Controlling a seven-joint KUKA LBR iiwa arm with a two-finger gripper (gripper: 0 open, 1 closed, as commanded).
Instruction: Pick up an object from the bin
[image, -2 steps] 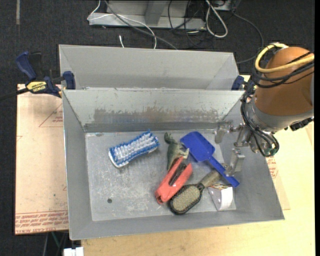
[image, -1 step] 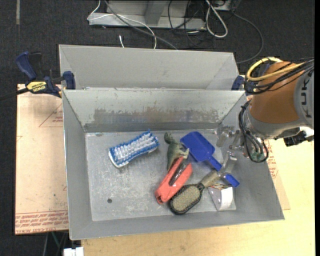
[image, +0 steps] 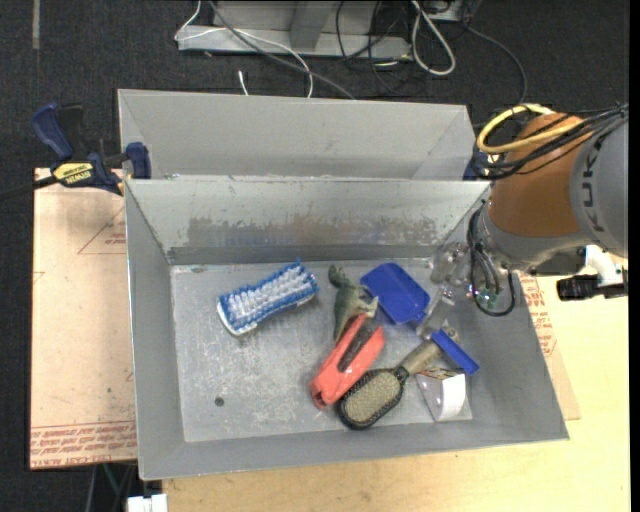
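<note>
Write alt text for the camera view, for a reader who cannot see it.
A robot arm's gripper reaches in from the right, low over the right side of the grey bin, beside a blue scoop and a small blue block. Nearby lie a red tool and a dark oval hairbrush; a blue-and-white scrub brush lies apart to the left.

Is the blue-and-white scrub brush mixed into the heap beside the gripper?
No, the scrub brush lies alone on the bare bin floor at left, with a clear gap between it and the heap at right.
</note>
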